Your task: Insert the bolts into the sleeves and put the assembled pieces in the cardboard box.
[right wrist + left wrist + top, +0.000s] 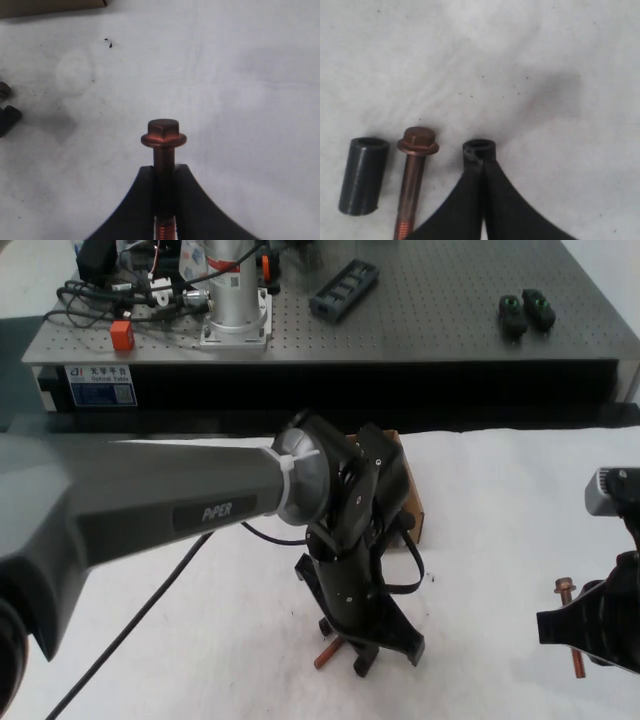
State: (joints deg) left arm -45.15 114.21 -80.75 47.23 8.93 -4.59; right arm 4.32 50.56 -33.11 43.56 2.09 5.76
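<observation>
My left gripper (pixel 480 161) is low over the white cloth, shut over a black sleeve (pixel 479 146) that lies on its side. Beside it lie a copper bolt (pixel 415 180) and a second black sleeve (pixel 364 175). In the high view the left gripper (pixel 368 658) is in the middle, with that loose bolt (pixel 328 652) next to it. My right gripper (pixel 164 172) is shut on the shank of another copper bolt (pixel 163 135), head outward. It is at the high view's lower right, gripper (pixel 582 628) and bolt (pixel 566 590). The cardboard box (pixel 412 502) is behind the left arm.
A perforated metal bench (pixel 430 320) runs across the back with a metal post (pixel 236 290), a black tray (pixel 344 288), an orange block (pixel 121 335) and cables. A black cable (pixel 150 610) trails over the cloth. The box's edge (pixel 50 6) shows in the right wrist view.
</observation>
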